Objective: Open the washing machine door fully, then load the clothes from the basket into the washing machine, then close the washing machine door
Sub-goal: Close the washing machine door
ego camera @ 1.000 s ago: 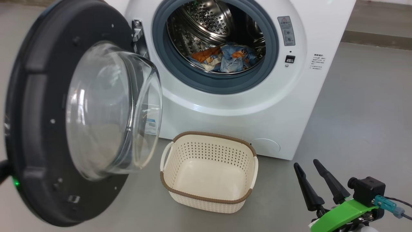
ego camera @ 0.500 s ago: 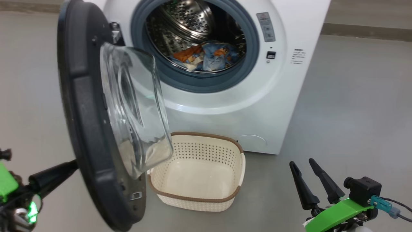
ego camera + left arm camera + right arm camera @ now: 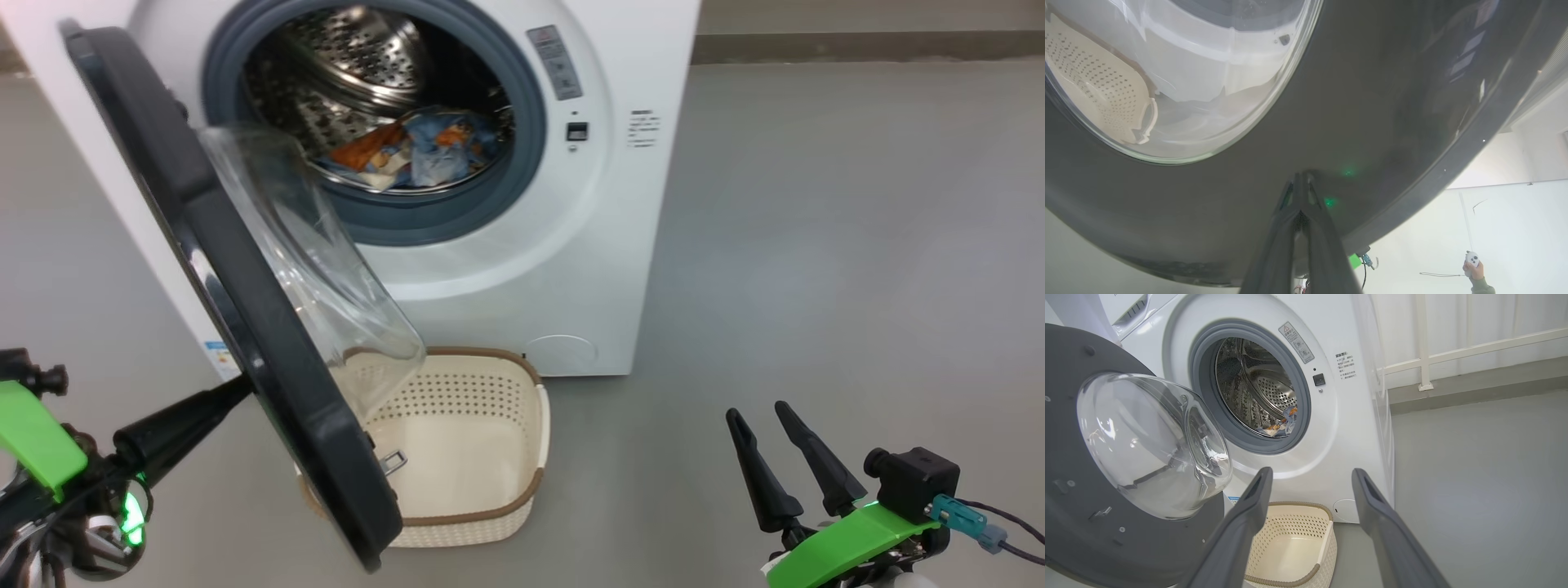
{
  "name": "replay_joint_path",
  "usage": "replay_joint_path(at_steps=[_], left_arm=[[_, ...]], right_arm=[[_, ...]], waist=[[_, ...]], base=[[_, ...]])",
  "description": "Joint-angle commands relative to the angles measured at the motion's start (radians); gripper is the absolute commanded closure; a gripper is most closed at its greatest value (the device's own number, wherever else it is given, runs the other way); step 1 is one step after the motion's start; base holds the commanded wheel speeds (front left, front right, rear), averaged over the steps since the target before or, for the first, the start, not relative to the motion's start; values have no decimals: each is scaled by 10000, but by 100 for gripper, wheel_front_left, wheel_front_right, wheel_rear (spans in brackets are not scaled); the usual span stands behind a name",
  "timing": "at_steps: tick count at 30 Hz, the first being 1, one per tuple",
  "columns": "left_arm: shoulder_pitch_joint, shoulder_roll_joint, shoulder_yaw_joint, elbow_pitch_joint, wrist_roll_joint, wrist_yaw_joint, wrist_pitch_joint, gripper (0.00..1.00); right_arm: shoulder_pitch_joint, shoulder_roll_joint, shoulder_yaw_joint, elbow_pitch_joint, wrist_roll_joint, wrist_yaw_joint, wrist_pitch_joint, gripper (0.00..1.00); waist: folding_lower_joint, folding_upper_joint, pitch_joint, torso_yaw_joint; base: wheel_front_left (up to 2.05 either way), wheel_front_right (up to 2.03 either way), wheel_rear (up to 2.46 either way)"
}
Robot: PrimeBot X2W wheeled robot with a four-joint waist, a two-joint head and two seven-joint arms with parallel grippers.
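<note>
**Grey floor, washer door swung out, laundry in the drum**

Smooth grey floor (image 3: 816, 245) runs back to a pale wall with a white railing (image 3: 1423, 343) along it. On that floor stands the white washing machine (image 3: 637, 245), ahead of both arms.

The left gripper (image 3: 237, 388) is fully closed, its two dark fingers pinched together with nothing between them. Their tips press against the glossy black outer face of the door (image 3: 326, 441). The left wrist view shows the same contact, the tips touching the rim just below the glass bowl (image 3: 1180, 81).

The door stands swung out from the machine, partly open and hinged on the far side from that gripper's tips.

The right gripper (image 3: 755, 410) sits low and well off to the other side, its fingers spread wide and holding nothing. It points towards the machine's front.

Between the two grippers, nearer the left one, the cream basket (image 3: 457, 392) sits on the floor just in front of the machine, its bare bottom showing. The door's lower edge crosses in front of it in the head view.

Beyond both grippers, past the grey-blue seal (image 3: 522, 155), the clothes (image 3: 416, 151) lie in the steel drum (image 3: 343, 57), a blue and orange bundle.

A person's hand (image 3: 1476, 271) holds a small white controller (image 3: 1471, 258) beyond the door's edge.
</note>
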Motion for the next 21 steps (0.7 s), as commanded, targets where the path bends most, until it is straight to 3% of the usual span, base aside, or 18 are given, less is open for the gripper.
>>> replay_joint_path(at_steps=[1,13,21], left_arm=[[-390,107,336,-279,-22,-141,-96,100],[-884,-363,392,294,-74,-633,-620,100],[-1165,-361,337,554,46,-811,-732,100]], right_arm=[[-371,-45,276,-257,-57,14,-49,0],[-500,-121,369,-222,3,14,-49,0],[-490,-99,268,-255,-7,14,-49,0]], waist=[[0,0,6,-575],[0,0,-8,-1686],[0,0,58,-1856]], base=[[0,0,0],[0,0,0],[0,0,0]])
